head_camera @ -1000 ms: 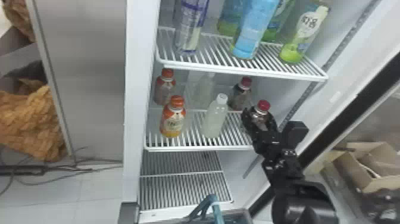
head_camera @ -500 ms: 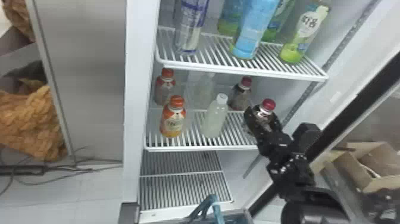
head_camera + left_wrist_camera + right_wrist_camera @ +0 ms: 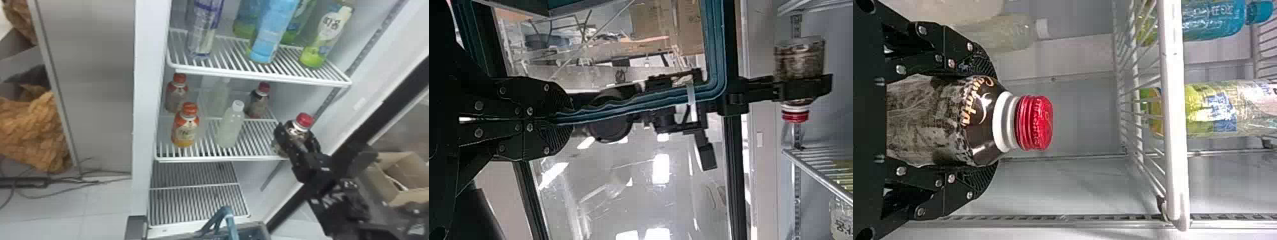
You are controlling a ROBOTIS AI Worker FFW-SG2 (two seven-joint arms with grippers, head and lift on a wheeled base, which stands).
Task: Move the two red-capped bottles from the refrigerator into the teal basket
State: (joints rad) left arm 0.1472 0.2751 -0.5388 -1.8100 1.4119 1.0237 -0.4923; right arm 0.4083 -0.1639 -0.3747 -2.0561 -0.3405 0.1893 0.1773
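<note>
Nearest me is the basket point(image 3: 257, 226), in front of the fridge; the left end effector point(image 3: 560, 120) has its fingers pinched together on the handle point(image 3: 226, 210). Just past that, the right end effector point(image 3: 297, 135) is clamped on either side of a red-capped bottle point(image 3: 304, 120), upright near the middle shelf's point(image 3: 220, 159) front right corner; the left wrist view shows a gap between its base and that shelf. On the shelf, an orange-capped bottle point(image 3: 185, 129) stands front left, a white-capped one point(image 3: 229, 129) beside it, apart. Behind them I make out another orange-capped bottle point(image 3: 176, 95), a hazy white-capped one point(image 3: 218, 97) and, at back right, the second red-capped bottle point(image 3: 258, 103), upright and untouched by the grip. Above, the upper shelf point(image 3: 261, 75) carries a purple-and-silver bottle point(image 3: 204, 28), a blue one point(image 3: 271, 32) and a green-based one point(image 3: 314, 57) to the right.
</note>
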